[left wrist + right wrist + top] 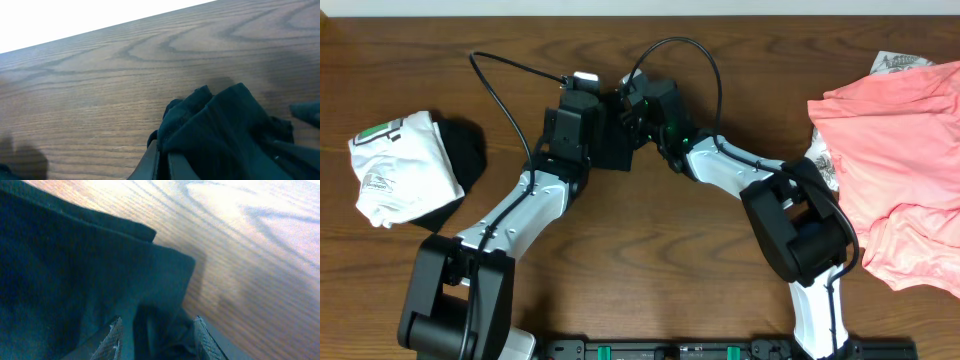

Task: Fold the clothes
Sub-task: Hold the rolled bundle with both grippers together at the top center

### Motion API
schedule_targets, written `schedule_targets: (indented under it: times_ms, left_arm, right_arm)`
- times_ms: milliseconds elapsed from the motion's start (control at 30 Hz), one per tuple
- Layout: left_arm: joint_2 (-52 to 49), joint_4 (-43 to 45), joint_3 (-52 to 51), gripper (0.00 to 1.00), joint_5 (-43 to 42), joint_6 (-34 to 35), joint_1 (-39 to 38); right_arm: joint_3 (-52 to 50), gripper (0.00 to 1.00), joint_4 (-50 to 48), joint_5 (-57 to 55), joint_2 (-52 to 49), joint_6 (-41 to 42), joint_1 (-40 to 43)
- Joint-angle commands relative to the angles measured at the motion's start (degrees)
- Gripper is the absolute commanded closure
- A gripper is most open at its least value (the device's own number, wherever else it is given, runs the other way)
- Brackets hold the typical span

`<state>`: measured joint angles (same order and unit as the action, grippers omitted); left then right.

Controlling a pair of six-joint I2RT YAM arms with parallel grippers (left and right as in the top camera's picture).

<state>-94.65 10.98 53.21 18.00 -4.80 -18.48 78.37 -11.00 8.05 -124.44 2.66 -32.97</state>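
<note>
A plain black shirt (611,152) lies bunched small on the wooden table at the back centre, between both wrists. My left gripper (603,120) is shut on a fold of the black shirt (225,130); its fingers (162,159) pinch the edge of the cloth. My right gripper (633,122) meets it from the right. Its fingers (157,330) stand apart with a rumple of the black shirt (75,270) between them. Most of the shirt is hidden under the arms in the overhead view.
A folded white garment with green print (395,160) lies at the left on another black garment (467,152). A salmon-pink pile (900,150) fills the right edge, with a printed white piece (897,62) showing behind it. Cables loop over the table's back.
</note>
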Motion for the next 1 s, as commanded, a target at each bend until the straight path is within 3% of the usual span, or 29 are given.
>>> schedule_targets:
  times_ms: [0, 367, 967]
  left_arm:
    - [-0.63, 0.48, 0.63, 0.94, 0.68, -0.79, 0.09]
    - [-1.09, 1.99, 0.63, 0.94, 0.68, -1.07, 0.11]
    - [-13.29, 15.08, 0.66, 0.94, 0.5, -7.85, 1.46]
  right_arm:
    - [0.59, 0.55, 0.13, 1.86, -2.73, 2.03, 0.28]
    - [0.59, 0.7, 10.62, -1.92, -9.75, 2.03, 0.94]
    - [0.59, 0.69, 14.53, -2.23, -9.7, 2.03, 1.29]
